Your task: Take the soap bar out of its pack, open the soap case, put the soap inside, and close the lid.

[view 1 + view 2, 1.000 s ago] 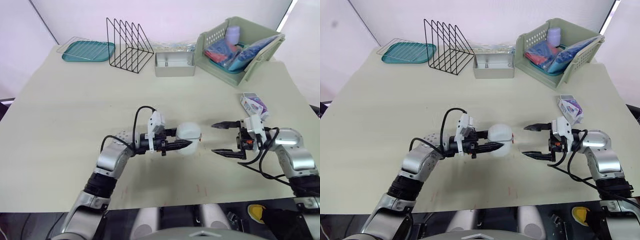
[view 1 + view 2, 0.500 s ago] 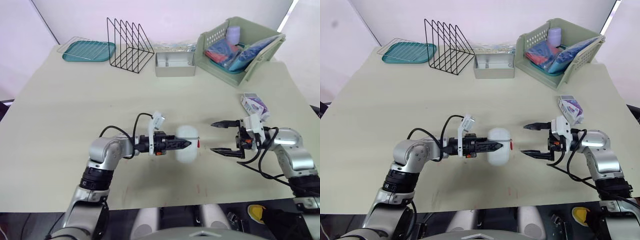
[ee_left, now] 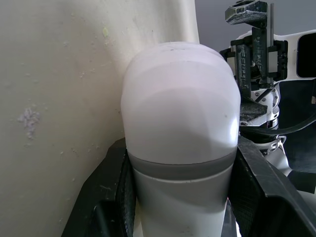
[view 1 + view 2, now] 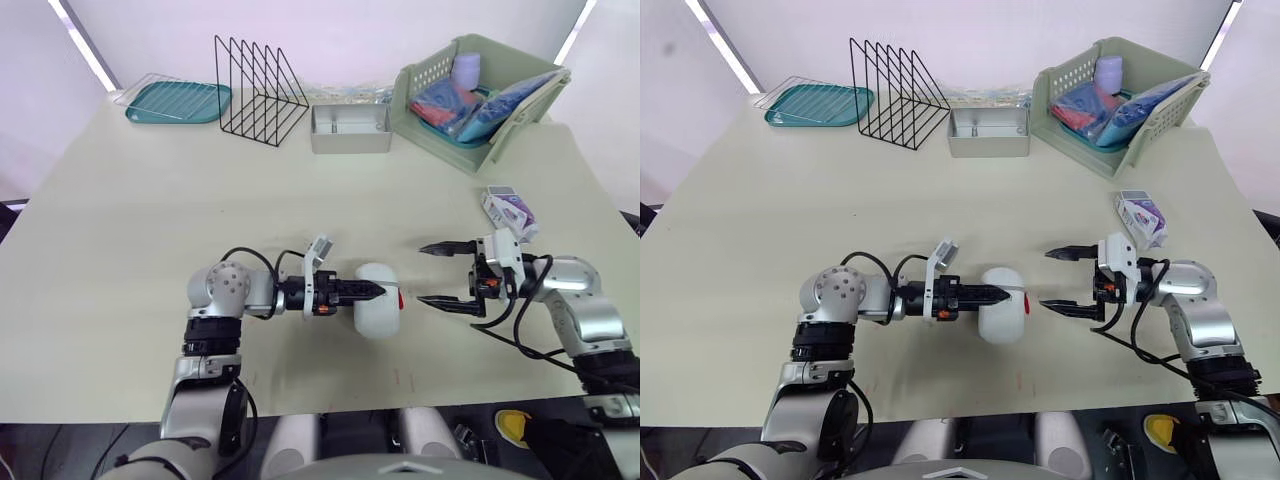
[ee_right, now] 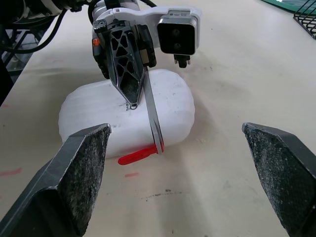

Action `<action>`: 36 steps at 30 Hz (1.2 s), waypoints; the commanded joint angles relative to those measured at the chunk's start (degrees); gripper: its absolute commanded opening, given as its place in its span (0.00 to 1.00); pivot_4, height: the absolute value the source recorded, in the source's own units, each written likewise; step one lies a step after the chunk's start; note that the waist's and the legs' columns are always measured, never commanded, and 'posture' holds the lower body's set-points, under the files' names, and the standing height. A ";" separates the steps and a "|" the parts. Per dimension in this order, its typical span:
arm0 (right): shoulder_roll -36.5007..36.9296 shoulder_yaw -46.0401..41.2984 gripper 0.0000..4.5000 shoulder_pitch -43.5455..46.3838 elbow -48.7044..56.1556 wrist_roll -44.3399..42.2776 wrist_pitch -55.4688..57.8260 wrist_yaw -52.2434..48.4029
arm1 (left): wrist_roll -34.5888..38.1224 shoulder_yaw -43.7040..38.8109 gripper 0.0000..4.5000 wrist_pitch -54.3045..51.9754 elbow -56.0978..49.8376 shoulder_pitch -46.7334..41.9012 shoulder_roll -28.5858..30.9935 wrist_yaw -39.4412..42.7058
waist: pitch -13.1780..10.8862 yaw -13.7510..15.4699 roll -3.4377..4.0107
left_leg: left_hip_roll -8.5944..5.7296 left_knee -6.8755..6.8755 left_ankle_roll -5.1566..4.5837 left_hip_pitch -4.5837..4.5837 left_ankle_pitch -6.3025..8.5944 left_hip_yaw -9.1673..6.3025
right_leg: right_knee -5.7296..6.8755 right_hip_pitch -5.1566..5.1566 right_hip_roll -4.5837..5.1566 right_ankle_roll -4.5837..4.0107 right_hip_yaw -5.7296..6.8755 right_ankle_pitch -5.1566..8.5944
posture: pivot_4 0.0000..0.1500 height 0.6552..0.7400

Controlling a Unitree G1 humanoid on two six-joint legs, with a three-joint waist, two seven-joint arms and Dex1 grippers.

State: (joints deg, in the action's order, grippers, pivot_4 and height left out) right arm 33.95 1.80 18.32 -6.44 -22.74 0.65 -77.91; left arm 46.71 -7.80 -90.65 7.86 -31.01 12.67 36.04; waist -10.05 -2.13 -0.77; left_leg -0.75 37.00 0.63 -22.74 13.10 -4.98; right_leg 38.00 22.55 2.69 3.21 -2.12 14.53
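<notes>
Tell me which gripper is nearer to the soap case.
Left. The left gripper clamps the soap case; the right gripper is open, apart from it, facing its red tab.

"What are the arms made of?"

"Silver-grey metal. The left arm [image 4: 222, 287] has a round joint cap dotted with small screws, and the right arm [image 4: 588, 303] has a smooth curved shell. A thin black cable [image 4: 245, 250] loops along each."

"And the end effectors?"

"The left end effector [image 4: 377, 290] has black latticed fingers, a white camera housing [image 5: 178, 30] with a dark square lens, and small orange marks. The right end effector [image 4: 421, 273] has black fingers with grainy pads [image 5: 81, 170] and a white block behind."
</notes>
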 commanded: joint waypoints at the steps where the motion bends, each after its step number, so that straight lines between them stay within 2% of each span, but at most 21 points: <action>1: -0.03 -0.11 0.99 0.22 1.58 -0.39 -0.76 0.34 | -3.42 2.23 0.43 -0.13 1.91 0.84 0.95 -3.07 | 0.00 0.01 0.00 | 0.00 0.00 0.00 0.00 0.00 0.00 | 0.00 0.00 0.00 0.00 0.00 0.00 | 1.00 1.00; 3: -0.09 -0.04 0.99 0.23 1.55 -0.34 -0.68 0.40 | -4.19 2.60 0.43 1.02 2.33 0.85 1.21 -3.50 | 0.00 0.03 0.00 | 0.00 0.00 0.00 0.00 0.00 0.00 | -0.01 -0.01 0.00 0.00 0.00 0.00 | 1.00 1.00; 4: -0.12 0.00 1.00 0.26 1.49 -0.31 -0.65 0.40 | -4.49 2.93 0.66 1.56 2.43 0.90 1.48 -3.53 | 0.01 0.05 0.00 | 0.00 0.00 0.00 0.00 0.00 0.01 | -0.01 -0.01 0.00 0.01 0.00 0.00 | 1.00 1.00; 6: -0.21 0.07 1.00 0.36 1.28 -0.20 -0.64 0.43 | -4.72 4.12 0.85 2.60 2.14 1.16 2.38 -2.95 | 0.09 0.18 0.08 | 0.00 0.01 0.00 0.09 0.00 0.01 | -0.01 -0.10 0.01 0.02 -0.01 -0.01 | 1.00 1.00; 8: -0.34 0.12 1.00 0.53 0.91 -0.02 -0.73 0.39 | -4.64 4.88 0.99 3.18 1.85 1.32 3.11 -2.43 | 0.12 0.19 0.08 | -0.02 -0.02 0.00 0.53 0.01 0.00 | -0.08 -0.55 0.01 0.03 0.00 0.00 | 1.00 1.00; 9: -0.39 0.15 1.00 0.67 0.71 0.06 -0.77 0.36 | -4.59 5.58 0.99 3.80 1.50 1.37 3.80 -1.86 | 0.19 0.15 0.07 | -0.02 -0.18 0.01 1.01 0.02 0.03 | -0.19 -1.01 0.03 0.21 -0.01 0.13 | 1.00 1.00; 10: -0.44 0.18 1.00 0.84 0.51 0.12 -0.79 0.34 | -4.53 6.13 0.99 4.34 1.28 1.37 4.43 -1.37 | 0.22 0.05 0.07 | -0.01 -0.22 0.01 1.09 0.02 0.04 | -0.22 -1.09 0.03 0.29 -0.01 0.18 | 1.00 1.00; 17: -0.89 0.59 1.00 1.82 -0.67 0.61 -0.88 0.45 | -4.37 9.88 0.99 10.04 -2.62 1.92 10.64 3.60 | 0.22 -0.47 0.08 | 0.05 -0.28 0.01 1.07 0.01 0.07 | -0.15 -0.96 -0.01 0.28 -0.08 0.18 | 1.00 1.00; 25: -0.82 -0.01 1.00 2.66 -3.34 0.73 -0.85 0.80 | -7.31 13.09 0.99 25.15 -8.86 4.19 18.65 10.05 | 0.17 -0.20 0.10 | 0.17 -0.48 0.02 1.05 0.01 0.16 | -0.21 -0.84 -0.07 0.14 -0.20 0.14 | 1.00 1.00; 30: -0.25 -1.47 1.00 2.22 -5.17 0.89 -1.23 2.09 | -11.55 13.03 0.99 37.38 -14.06 7.90 23.72 14.41 | 0.03 -0.21 0.02 | 0.15 -0.52 0.01 0.95 0.01 0.15 | -0.32 -0.73 -0.01 0.03 -0.28 0.06 | 1.00 1.00; 33: 0.11 -2.13 1.00 1.74 -5.95 0.83 -1.38 2.51 | -13.58 12.14 0.99 43.33 -14.62 9.66 24.17 15.02 | 0.00 0.03 0.03 | 0.17 -0.54 0.01 0.78 0.01 0.16 | -0.32 -0.55 0.01 0.01 -0.30 0.06 | 1.00 1.00; 36: 0.23 -3.80 1.00 0.96 -7.12 0.52 -1.07 4.35 | -19.30 11.67 0.99 55.14 -14.21 12.35 24.26 14.77 | -0.07 0.25 -0.02 | 0.18 -0.54 0.01 0.58 0.01 0.16 | -0.33 -0.36 0.05 0.02 -0.29 0.05 | 1.00 1.00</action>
State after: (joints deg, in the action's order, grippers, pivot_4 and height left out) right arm 33.54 0.80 19.70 -13.57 -21.27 0.19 -74.69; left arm 30.71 5.06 -43.04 -5.15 -19.43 36.59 50.55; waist -10.11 -1.88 -0.79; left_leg -0.57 36.45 0.63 -22.17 13.11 -4.81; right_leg 37.67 22.20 2.77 3.22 -2.42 14.58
